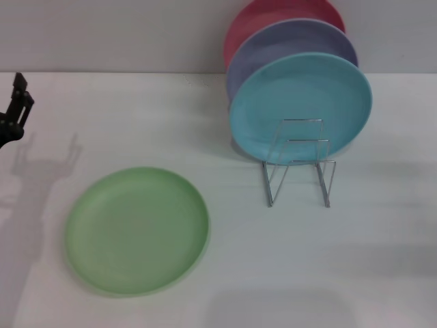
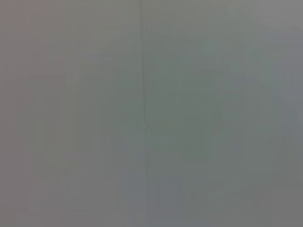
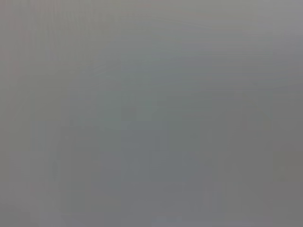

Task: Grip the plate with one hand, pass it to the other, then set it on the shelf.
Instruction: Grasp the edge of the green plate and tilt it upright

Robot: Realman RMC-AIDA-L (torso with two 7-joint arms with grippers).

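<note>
Jaws first: my left jaws (image 1: pixel 16 102) show only as a dark shape at the left edge of the worktop (image 1: pixel 382 260), lifted clear of the surface, and I cannot tell whether they are apart or together. My right jaws are out of sight in every view, so I cannot speak for them either. Both wrist views give me nothing but flat grey.

I judge that nothing of the task is done yet; the first step, the grip, has not begun. My round, matte, light-green plate with its shallow rim (image 1: pixel 136 229) lies flat on the worktop toward the front-left corner, untouched and well apart from my left jaws.

My small silver wire rack with thin upright loops (image 1: pixel 299 164) stands toward the back-right of the worktop. A turquoise plate (image 1: pixel 300 102) leans upright in it, with a lavender plate (image 1: pixel 273 48) and a red plate (image 1: pixel 259 17) stacked behind. Free loops stand in front of the turquoise one.

Next, I reckon, my left jaws must come down to the green plate's near rim and pinch it edge-on, since a flat plate offers no other hold.
</note>
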